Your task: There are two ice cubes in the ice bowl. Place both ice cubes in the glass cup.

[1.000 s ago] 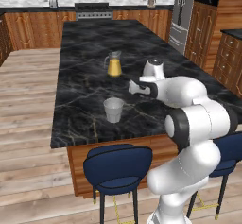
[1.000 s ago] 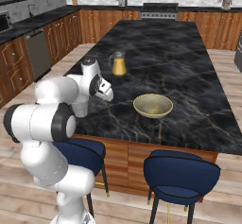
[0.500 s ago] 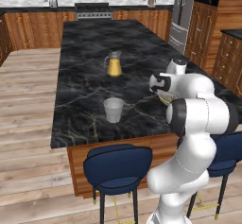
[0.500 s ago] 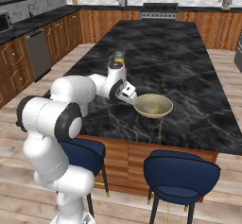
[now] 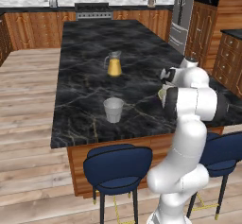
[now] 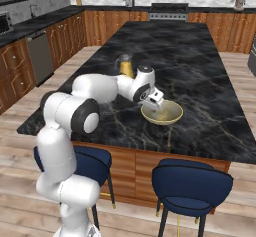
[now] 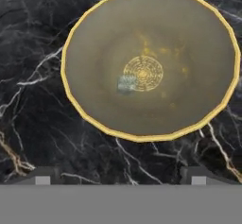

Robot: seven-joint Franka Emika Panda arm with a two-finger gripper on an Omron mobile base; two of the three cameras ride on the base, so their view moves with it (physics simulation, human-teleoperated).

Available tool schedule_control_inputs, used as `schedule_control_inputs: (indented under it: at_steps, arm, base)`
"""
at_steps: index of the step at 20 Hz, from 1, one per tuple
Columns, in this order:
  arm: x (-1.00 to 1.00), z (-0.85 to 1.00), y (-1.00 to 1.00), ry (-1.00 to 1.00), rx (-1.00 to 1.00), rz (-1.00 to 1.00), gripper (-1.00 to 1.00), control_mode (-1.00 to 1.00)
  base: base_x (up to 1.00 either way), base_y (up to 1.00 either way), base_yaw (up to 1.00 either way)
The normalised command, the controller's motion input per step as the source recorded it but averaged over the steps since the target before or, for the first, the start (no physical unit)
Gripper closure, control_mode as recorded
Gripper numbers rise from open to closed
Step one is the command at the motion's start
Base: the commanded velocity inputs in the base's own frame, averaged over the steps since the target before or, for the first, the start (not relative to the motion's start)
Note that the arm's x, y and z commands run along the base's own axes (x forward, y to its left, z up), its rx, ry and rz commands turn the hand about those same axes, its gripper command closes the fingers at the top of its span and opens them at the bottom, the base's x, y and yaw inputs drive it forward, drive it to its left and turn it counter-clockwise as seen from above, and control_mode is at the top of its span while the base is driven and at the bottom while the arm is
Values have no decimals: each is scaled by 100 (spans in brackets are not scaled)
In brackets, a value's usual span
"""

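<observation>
Gripper: the gripper (image 6: 156,99) hangs over the near-left rim of the bowl (image 6: 170,117), above it and not touching. In the hand view its two fingertips (image 7: 41,176) stand far apart at the bottom corners with nothing between them, so the fingers are spread wide and hold nothing.

Bowl: it sits on the counter (image 6: 200,66) near the front edge, toward the right end as the left base view shows it. From the hand view its rim (image 7: 66,57) is whole and the hand looks almost straight down into it.

Cube: one pale cube (image 7: 126,83) lies on the bowl floor just beside the centre rings. I can make out only this one; whether the second is hidden, or elsewhere, I cannot tell.

Cup: the cup (image 5: 113,110) stands upright near the front edge, well apart from the bowl, toward the left end. Its contents are too small to read.

Pitcher: the pitcher (image 5: 113,65) stands further back, behind the cup, clear of both.

Progress: at least one cube is left in the bowl and not yet gripped. Judged from this, the step in hand is the reach down for that cube; the lift, the carry across to the cup and the drop remain.
</observation>
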Motion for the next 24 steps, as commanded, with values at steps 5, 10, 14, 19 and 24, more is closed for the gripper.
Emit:
schedule_control_inputs:
  at_steps: [5, 10, 14, 19, 24]
  arm:
    - [42, -52, -18, 12, 1, 0, -100, -100]
    - [68, -33, -48, 1, 10, 0, -100, -100]
    - [77, -55, -24, 5, 8, 0, -100, -100]
    - [63, -55, -2, 15, 7, 0, -100, -100]
    - [42, -63, 3, 32, 3, 0, -100, -100]
  base:
    - [0, 0, 0]
    - [0, 0, 0]
    - [0, 0, 0]
    - [0, 0, 0]
    - [0, 0, 0]
